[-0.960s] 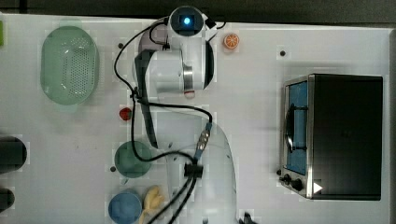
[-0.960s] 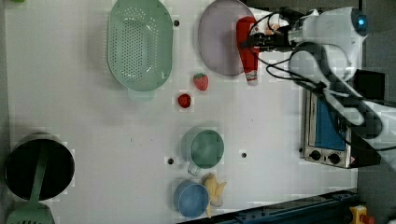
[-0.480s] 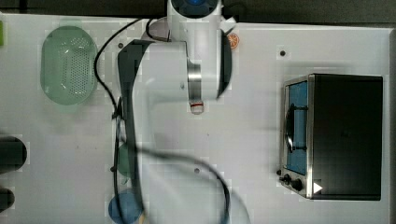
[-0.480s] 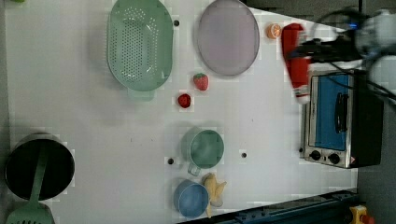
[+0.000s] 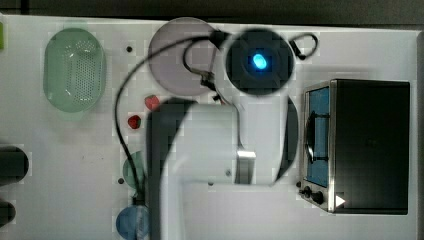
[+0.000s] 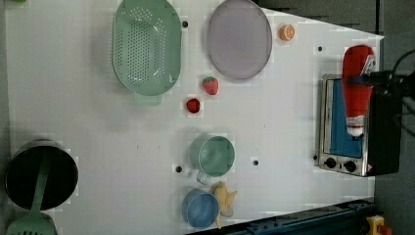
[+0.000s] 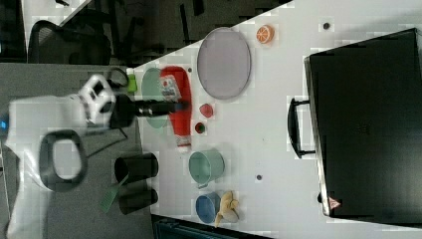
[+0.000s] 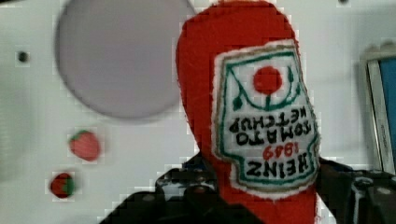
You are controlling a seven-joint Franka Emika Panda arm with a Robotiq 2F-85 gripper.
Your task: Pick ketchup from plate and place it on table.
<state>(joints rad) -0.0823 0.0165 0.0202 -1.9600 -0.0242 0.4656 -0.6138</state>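
The ketchup (image 6: 356, 88) is a red soft bottle with a white label, held in the air with my gripper (image 6: 366, 78) shut across its middle. In the left view it hangs in front of the toaster oven, cap toward the left view's bottom. The wrist view has the ketchup (image 8: 252, 116) close up, with the dark fingers (image 8: 196, 186) at its sides. In the right view the ketchup (image 7: 177, 107) hangs from the gripper (image 7: 176, 105). The lilac-grey plate (image 6: 239, 39) lies bare on the white table (image 6: 274, 122). The arm hides the bottle in the top view, beside the plate (image 5: 172, 55).
A toaster oven (image 6: 352, 127) stands at the left view's right edge. A green basket (image 6: 144, 49), two strawberry pieces (image 6: 210, 85) (image 6: 193, 105), a green mug (image 6: 213, 156), a blue bowl (image 6: 199, 208), an orange slice (image 6: 287, 32) and a black pot (image 6: 39, 174) sit around.
The arm has carried the ketchup off the plate toward the left view's right, to in front of the toaster oven. The plate now lies bare.
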